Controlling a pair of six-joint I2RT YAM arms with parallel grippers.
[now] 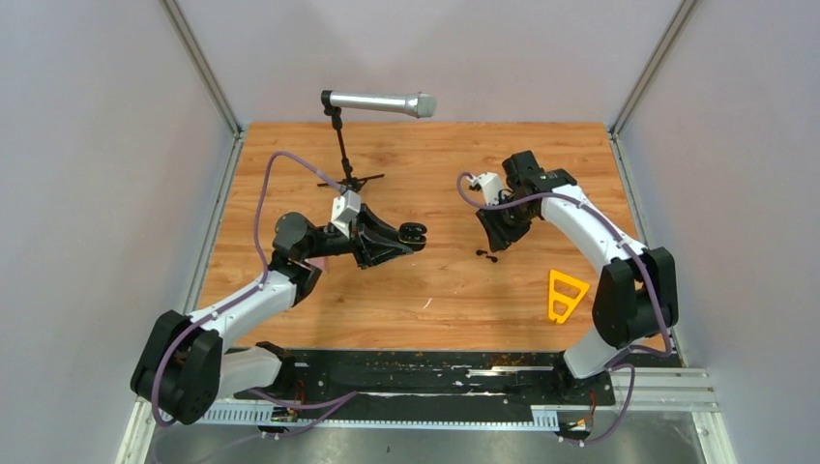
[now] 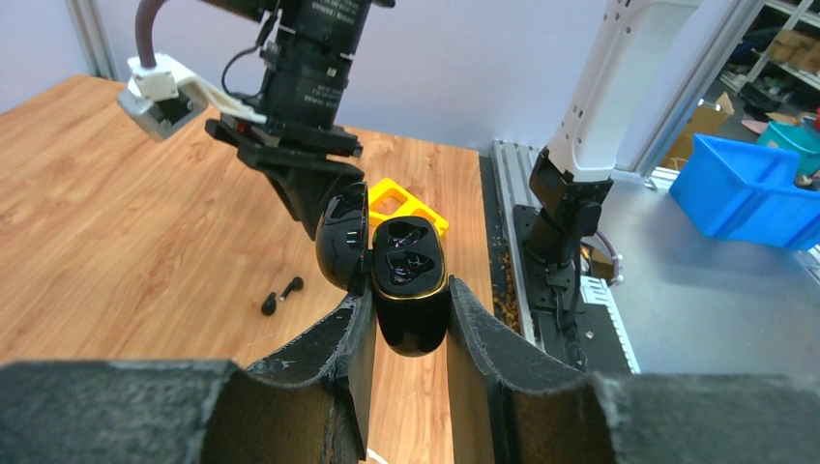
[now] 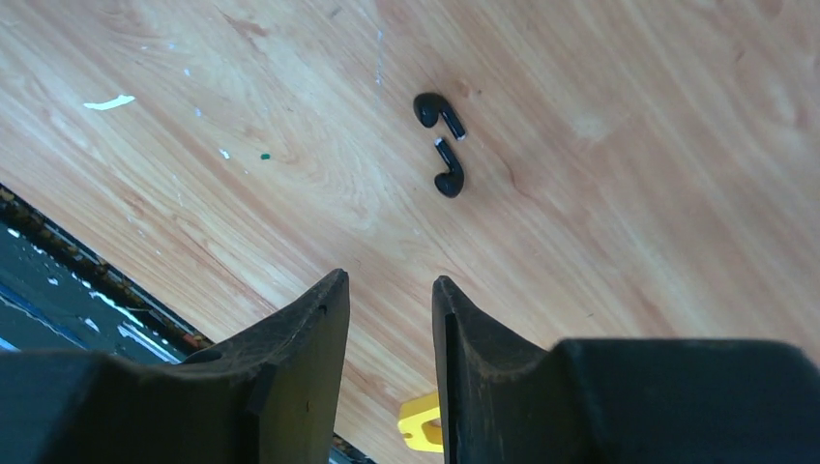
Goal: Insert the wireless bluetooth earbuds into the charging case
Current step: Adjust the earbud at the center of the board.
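**Charging case (image 2: 414, 324) clamped in left gripper (image 2: 408, 295); black earbuds (image 3: 448, 179) lie on the table (image 1: 290, 164)**

The left gripper's fingers are pressed against both sides of the black charging case and hold it above the wood, a little left of the table's middle. The case's lid is swung open on its hinge, and the gold-rimmed inside faces up.

The right gripper (image 3: 389, 280) hangs over the table right of centre. Its fingers are parted by a gap and hold nothing. The two black earbuds lie on the wood just near of it and to the right of the case. Their stems point at each other, but they do not touch.

A yellow triangular piece (image 1: 555, 311) sits nearer and further right. A microphone (image 1: 377, 101) on a stand is at the far edge.
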